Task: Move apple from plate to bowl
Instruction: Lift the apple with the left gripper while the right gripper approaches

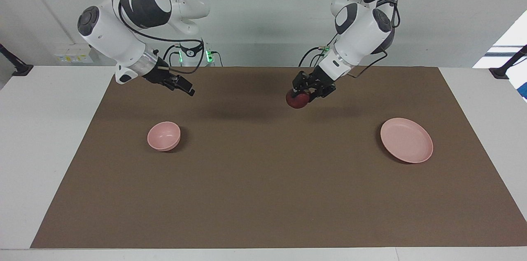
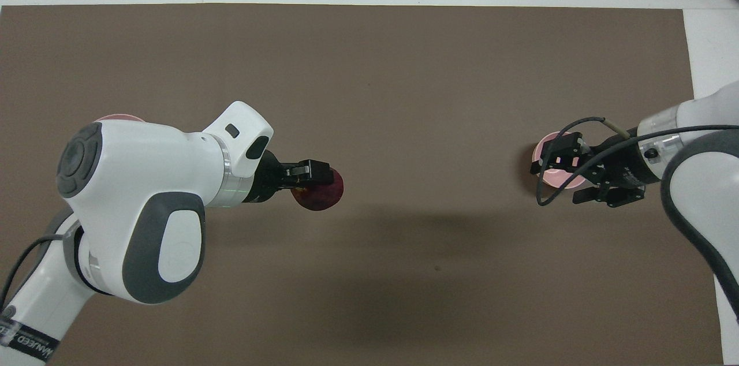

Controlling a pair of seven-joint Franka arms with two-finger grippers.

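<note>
Over the brown mat point(image 1: 263, 178), between plate point(image 1: 406, 145) and bowl point(image 1: 164, 136): left gripper point(image 1: 306, 93) clamped on the dark red apple point(image 1: 297, 100), carried in the air, well apart from the plate at the left arm's end. Over the bowl at the right arm's end: right gripper point(image 1: 181, 86), raised, jaws spread wide, holding nothing. Bowl and plate both bare on the mat.
</note>
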